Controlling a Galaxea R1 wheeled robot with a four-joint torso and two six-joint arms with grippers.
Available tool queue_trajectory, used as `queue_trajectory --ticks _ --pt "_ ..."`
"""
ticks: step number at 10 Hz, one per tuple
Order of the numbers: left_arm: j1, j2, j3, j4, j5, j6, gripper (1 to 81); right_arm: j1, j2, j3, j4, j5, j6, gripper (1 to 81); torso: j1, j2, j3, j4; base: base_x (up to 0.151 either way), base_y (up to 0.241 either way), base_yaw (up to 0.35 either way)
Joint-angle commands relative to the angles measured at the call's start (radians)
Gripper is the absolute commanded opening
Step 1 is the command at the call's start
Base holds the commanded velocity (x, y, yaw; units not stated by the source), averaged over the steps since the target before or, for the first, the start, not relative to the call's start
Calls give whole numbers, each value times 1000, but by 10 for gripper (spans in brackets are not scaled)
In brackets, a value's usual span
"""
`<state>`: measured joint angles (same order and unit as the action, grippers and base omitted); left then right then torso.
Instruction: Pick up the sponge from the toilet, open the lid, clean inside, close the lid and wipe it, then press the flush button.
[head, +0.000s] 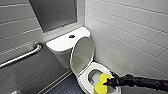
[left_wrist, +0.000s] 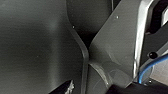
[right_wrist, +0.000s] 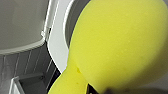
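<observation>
Sponge (head: 101, 87) clamped at its waist by right gripper (head: 109, 82), at 5 o'clock in head view, hanging over the bowl of toilet (head: 60, 48), near the bowl's 3 o'clock rim. Gripped at the pinch, probably to leave both lobes free for scrubbing and to keep soft foam from slipping out. Arm reaching in low from 3 o'clock, well clear of lid (head: 83, 53). Lid raised and tilted back toward the tank, at 11 o'clock from the bowl, baring the opening for cleaning inside. Touching porcelain or hovering just above: cannot tell. Judged as the clean-inside step, with closing, wiping and flushing not yet done. Flush button (head: 72, 36) at tank-top centre, well apart from the gripper.

Head view for layout: tank, lid, bowl and arm, plus grab bar (head: 22, 56) at 9 o'clock on the tiled wall. Right wrist view for the close look: yellow foam large and near, narrowing at the waist toward the gripper, with white rim and the lid's underside behind. Left wrist view: dark robot panels and blue cable (left_wrist: 139, 76), with left gripper (left_wrist: 63, 88) a dark sliver at the edge. Clenched or released: cannot tell.
</observation>
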<state>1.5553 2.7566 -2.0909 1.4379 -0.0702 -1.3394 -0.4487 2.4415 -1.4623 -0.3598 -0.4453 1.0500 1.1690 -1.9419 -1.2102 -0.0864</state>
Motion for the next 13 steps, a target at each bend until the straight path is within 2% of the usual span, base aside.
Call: queue_trajectory --ticks 1,5,7,8,9,10,12,13 --pt "19 0 15 4 46 0 811 164 32 -47 1 -42 13 10 0 0 0 0 0 0 0" --pt "18 -3 15 -5 46 -1 811 241 185 -189 4 -23 15 10 0 0 0 0 0 0 0" --pt "18 -3 11 -5 46 -3 811 244 230 -219 1 -4 13 10 0 0 0 0 0 0 0" --pt "16 0 5 -5 46 -3 811 239 240 -231 1 11 13 10 0 0 0 54 0 0 0" --pt "16 0 3 -5 46 -4 811 235 248 -237 1 22 13 10 0 0 0 70 0 0 0" --pt "16 0 2 -5 46 -4 811 235 254 -242 1 25 13 10 0 0 -37 76 0 0 0" --pt "18 0 2 -5 46 -6 811 238 268 -246 -1 57 13 10 0 0 -69 108 0 0 0" --pt "16 0 2 -5 46 -6 811 238 280 -251 -2 59 13 10 0 0 -36 78 0 0 0"
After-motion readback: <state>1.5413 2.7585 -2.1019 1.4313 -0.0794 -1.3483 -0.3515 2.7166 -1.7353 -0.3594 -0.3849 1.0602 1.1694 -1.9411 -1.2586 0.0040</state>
